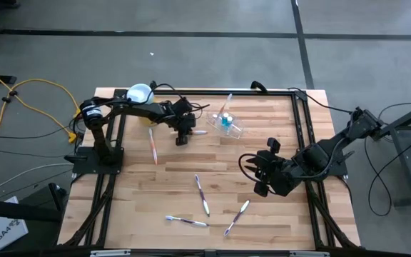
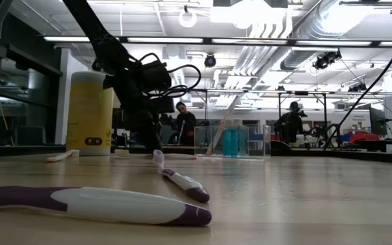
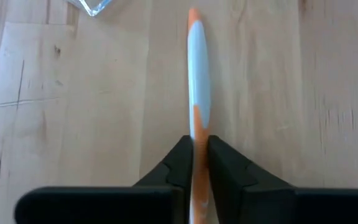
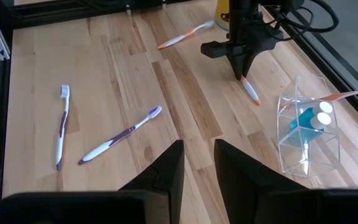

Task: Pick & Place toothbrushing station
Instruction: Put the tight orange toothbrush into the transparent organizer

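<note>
Looking down from the high view, the left gripper is seen lowered onto an orange and white toothbrush lying just beside the toothbrushing station, the clear holder near the table's far edge, while the right gripper waits well apart over the right side. A yellow canister stands at the far left corner; another orange brush and three purple toothbrushes lie scattered on the wood. In the low view, the clear holder is shown upright with blue items inside and one brush leaning out of it; the canister's contents cannot be made out. In the left wrist view, the fingers are seen closing on the brush handle near one end, so the long free part could swing or slip in the pinch when lifted, and the head might then catch on the holder's rim. In the right wrist view, the right arm's own fingers are parted with nothing between them, and the holder is seen to contain two blue, white-capped items and an orange brush propped over its wall; being light and already loaded, it could be nudged or tipped by a low approach.
</note>
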Tool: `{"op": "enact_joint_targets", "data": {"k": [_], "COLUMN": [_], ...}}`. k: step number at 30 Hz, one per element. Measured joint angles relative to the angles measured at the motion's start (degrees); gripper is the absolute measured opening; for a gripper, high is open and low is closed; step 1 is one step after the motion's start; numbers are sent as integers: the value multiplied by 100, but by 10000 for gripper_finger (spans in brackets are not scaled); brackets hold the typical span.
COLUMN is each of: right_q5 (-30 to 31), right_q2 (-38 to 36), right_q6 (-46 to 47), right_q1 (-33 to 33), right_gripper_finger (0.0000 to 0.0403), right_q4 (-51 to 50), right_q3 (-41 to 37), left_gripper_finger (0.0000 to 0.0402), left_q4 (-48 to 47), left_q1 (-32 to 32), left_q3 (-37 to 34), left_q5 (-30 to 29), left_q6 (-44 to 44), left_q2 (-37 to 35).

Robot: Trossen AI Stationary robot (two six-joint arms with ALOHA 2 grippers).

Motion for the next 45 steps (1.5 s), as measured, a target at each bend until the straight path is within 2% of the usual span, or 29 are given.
{"op": "enact_joint_targets", "data": {"k": [9, 16, 31, 35, 40, 45], "right_q5": [-4, -6, -4, -6, -4, 30], "right_q2": [2, 2, 2, 2, 2, 2], "right_q6": [-2, -2, -4, -2, 212, 496], "right_q1": [2, 2, 1, 2, 1, 2], "right_gripper_finger": [81, 81, 81, 81, 81, 81], "right_q4": [0, -1, -4, -18, -161, -369], "right_q3": [2, 0, 2, 2, 2, 2], "left_gripper_finger": [14, 5, 3, 3, 3, 3], "left_q4": [-253, -364, -512, -471, -379, 228], "left_q1": [-53, -422, -1726, -2198, -2996, -3985], "left_q3": [0, -33, 89, 170, 201, 202], "left_q5": [12, -159, -1395, -2095, -3446, -4839], "left_q6": [-61, 31, 305, 617, 1316, 2022], "left_q2": [-10, -347, -1394, -1499, -1500, -1500]}}
